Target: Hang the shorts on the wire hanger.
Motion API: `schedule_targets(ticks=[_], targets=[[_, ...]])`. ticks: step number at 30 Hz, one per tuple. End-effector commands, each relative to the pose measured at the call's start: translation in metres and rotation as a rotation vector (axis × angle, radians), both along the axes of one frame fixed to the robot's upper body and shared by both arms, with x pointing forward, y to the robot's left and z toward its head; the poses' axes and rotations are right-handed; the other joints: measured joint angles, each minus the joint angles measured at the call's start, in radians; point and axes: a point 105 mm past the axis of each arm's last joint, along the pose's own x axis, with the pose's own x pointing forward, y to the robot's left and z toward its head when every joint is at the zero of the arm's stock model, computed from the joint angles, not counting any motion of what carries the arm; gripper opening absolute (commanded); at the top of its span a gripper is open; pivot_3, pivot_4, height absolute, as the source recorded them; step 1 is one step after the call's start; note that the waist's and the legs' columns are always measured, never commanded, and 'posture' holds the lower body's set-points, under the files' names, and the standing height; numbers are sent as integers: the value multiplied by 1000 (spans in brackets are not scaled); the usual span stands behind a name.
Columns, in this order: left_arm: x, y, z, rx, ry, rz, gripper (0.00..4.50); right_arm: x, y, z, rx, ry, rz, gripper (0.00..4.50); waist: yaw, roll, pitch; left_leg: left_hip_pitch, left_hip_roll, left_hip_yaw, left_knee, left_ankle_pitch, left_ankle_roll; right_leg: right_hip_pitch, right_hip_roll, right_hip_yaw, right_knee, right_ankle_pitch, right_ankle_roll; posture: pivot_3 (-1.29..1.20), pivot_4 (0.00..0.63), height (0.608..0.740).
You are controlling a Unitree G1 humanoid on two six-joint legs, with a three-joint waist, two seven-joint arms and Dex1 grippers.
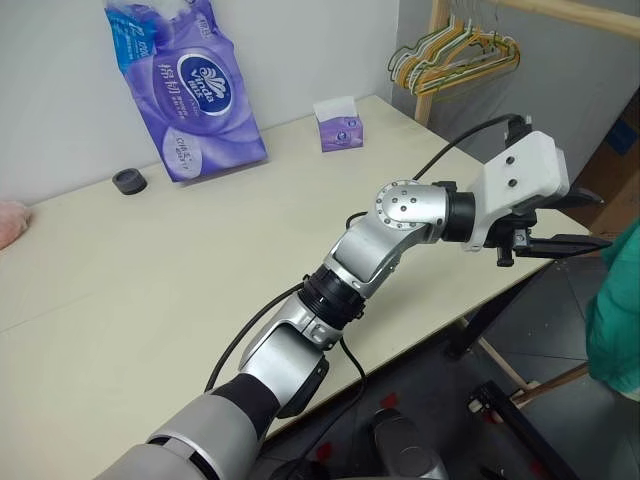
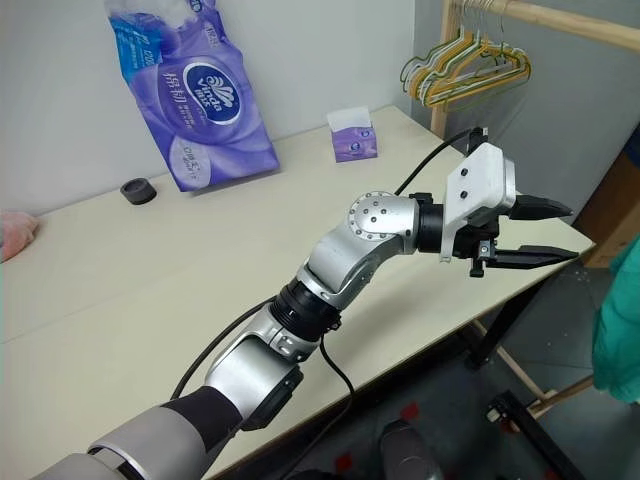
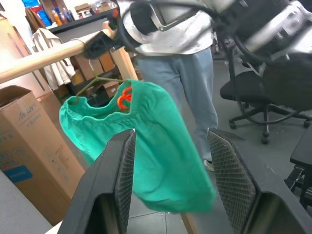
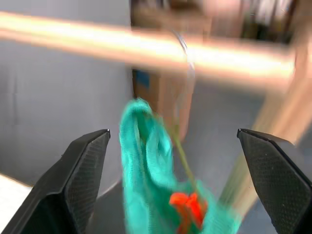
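The teal-green shorts (image 3: pixel 146 146) hang by their gathered waistband from the thin olive wire hanger (image 3: pixel 95 83). Its hook (image 4: pixel 187 53) goes over a wooden rod (image 3: pixel 44 56). An orange drawstring (image 3: pixel 124 97) shows at the waistband. My left gripper (image 2: pixel 572 232) is held level past the table's right edge, pointing at the shorts (image 1: pixel 615 310). It is open with nothing between its fingers. My right gripper (image 4: pixel 173 132) is open wide just short of the shorts and the hook, holding nothing. My right arm (image 3: pixel 161 14) reaches in above the shorts by the rod.
The beige table (image 1: pixel 150 300) holds a purple tissue pack (image 1: pixel 190 85), a small tissue box (image 1: pixel 340 125), a black round cap (image 1: pixel 129 181) and a pink cloth (image 1: pixel 10 222). Bunched hangers (image 1: pixel 455 55) hang on the rack. Behind it are a person (image 3: pixel 185 73), an office chair (image 3: pixel 258 97) and a cardboard box (image 3: pixel 29 146).
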Motion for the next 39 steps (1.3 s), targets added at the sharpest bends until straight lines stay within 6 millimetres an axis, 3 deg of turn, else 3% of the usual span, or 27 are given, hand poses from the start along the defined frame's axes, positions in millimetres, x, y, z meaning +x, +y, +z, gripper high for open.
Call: schedule_targets(ticks=[1,3,4,7,9,12,15,16,17,19,21,25,28,35,39], targets=[[-9,-4,15,-52,-42,-8,2462,10,48,20,-237,-71,182,4462,0,0,0,0,0,0,0,0,0,0,0,0,0,0,1,-415,126,740],[0,1,11,-47,-43,44,2462,22,71,3,-249,-34,302,4462,-1,-2,1,0,0,1,0,0,0,0,0,1,0,0,1,-411,126,740],[14,10,5,-36,-44,126,2462,30,90,-16,-252,0,392,4462,-1,-3,1,0,0,1,0,0,0,0,0,1,0,1,1,-398,123,740],[53,50,-20,-9,6,371,2462,41,142,-66,-249,35,624,4462,-2,-7,-2,1,3,0,1,0,0,0,1,1,0,1,2,-375,114,740],[65,70,-33,1,42,467,2462,43,158,-85,-244,37,685,4462,0,-6,-2,3,3,0,1,0,0,0,1,2,2,1,2,-358,106,740],[92,129,-65,17,128,743,2462,51,189,-124,-237,28,771,4462,7,-3,-6,7,1,-1,1,0,0,-1,0,2,5,4,-2,-308,91,740],[106,177,-83,18,96,1008,2462,56,215,-148,-219,30,883,4462,33,-8,-8,7,1,-3,1,0,-1,-2,-1,1,4,6,-6,-273,79,740],[112,203,-89,-8,119,1151,2462,59,227,-156,-207,33,932,4462,45,-9,-8,7,1,-3,1,0,-1,-2,-1,1,4,7,-6,-256,74,740],[114,221,-93,-27,142,1248,2462,61,234,-161,-200,34,963,4462,61,-11,-10,6,1,-3,2,0,-2,-2,-1,0,4,7,-6,-233,68,740],[111,284,-109,-81,158,1555,2462,73,263,-182,-143,41,1046,4462,86,-19,-17,6,1,-5,2,2,-5,-2,-1,-1,3,9,-8,-199,58,740],[100,322,-120,-140,187,1774,2462,83,285,-199,-77,49,1112,4462,106,-22,-21,9,2,-6,1,1,-10,-2,1,-1,4,10,-10,-163,49,740],[76,354,-147,-165,306,2011,2462,103,309,-213,-56,41,1156,4462,187,-28,-26,9,2,-9,1,1,-11,-2,1,-3,4,12,-13,-85,36,740],[63,366,-160,-115,304,2108,2462,113,321,-214,-47,24,1186,4462,257,-32,-28,8,1,-10,1,3,-13,-2,1,-5,3,12,-14,-43,33,740],[57,367,-159,-145,284,2057,2462,122,343,-217,-33,14,1255,4462,361,-40,-34,7,2,-14,1,4,-16,-6,0,-18,2,12,-17,38,47,740],[63,366,-153,-155,259,2011,2462,121,343,-225,-24,22,1256,4462,375,-40,-34,7,2,-16,1,5,-17,-6,0,-20,2,12,-19,59,59,740]])
